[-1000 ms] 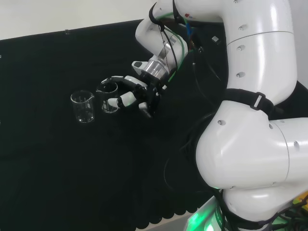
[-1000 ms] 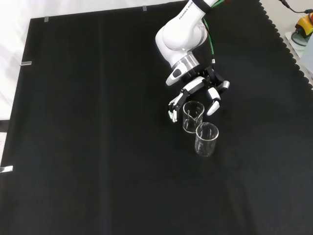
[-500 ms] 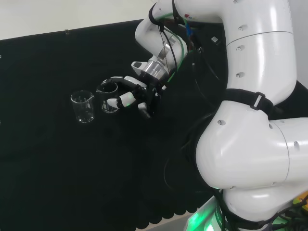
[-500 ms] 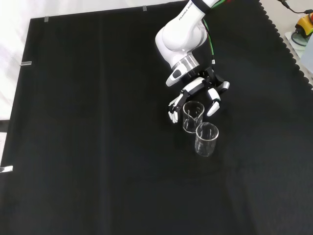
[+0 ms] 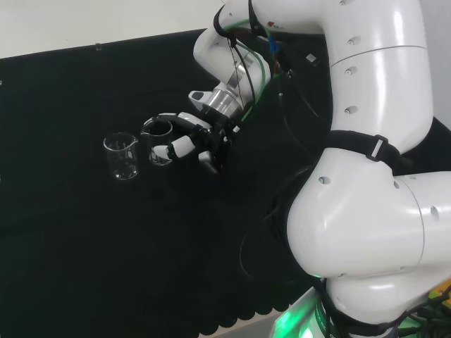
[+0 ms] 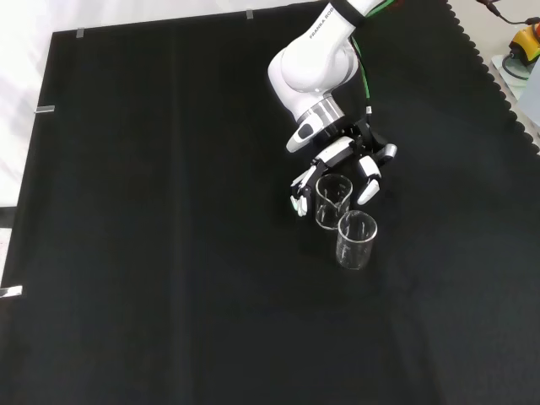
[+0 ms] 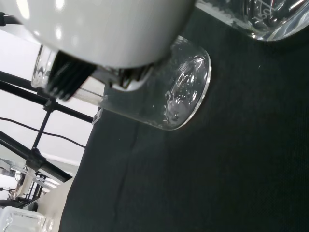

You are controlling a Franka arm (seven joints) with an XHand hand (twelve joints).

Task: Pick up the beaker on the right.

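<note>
Two clear glass beakers stand close together on the black cloth. In the head view the right beaker (image 5: 159, 143) has the hand (image 5: 196, 138) reaching round it from the right, and the left beaker (image 5: 121, 156) stands apart. In the front view the hand (image 6: 340, 153) straddles the farther beaker (image 6: 333, 202): fingers (image 6: 299, 191) on its left, thumb (image 6: 369, 186) on its right, with small gaps to the glass. The nearer beaker (image 6: 356, 240) stands just below it. In the wrist view a beaker's base (image 7: 186, 92) is close by, partly behind a blurred white part of the hand (image 7: 96, 24).
The arm's white links (image 5: 366, 176) stand at the right of the head view. The black cloth (image 6: 169, 253) stretches wide around the beakers, with a scalloped edge (image 6: 498, 76) at the front view's right. A second beaker's base (image 7: 260, 19) shows in the wrist view.
The hand has edged slightly further round the right beaker of the head view. Both beakers stand where they were.
</note>
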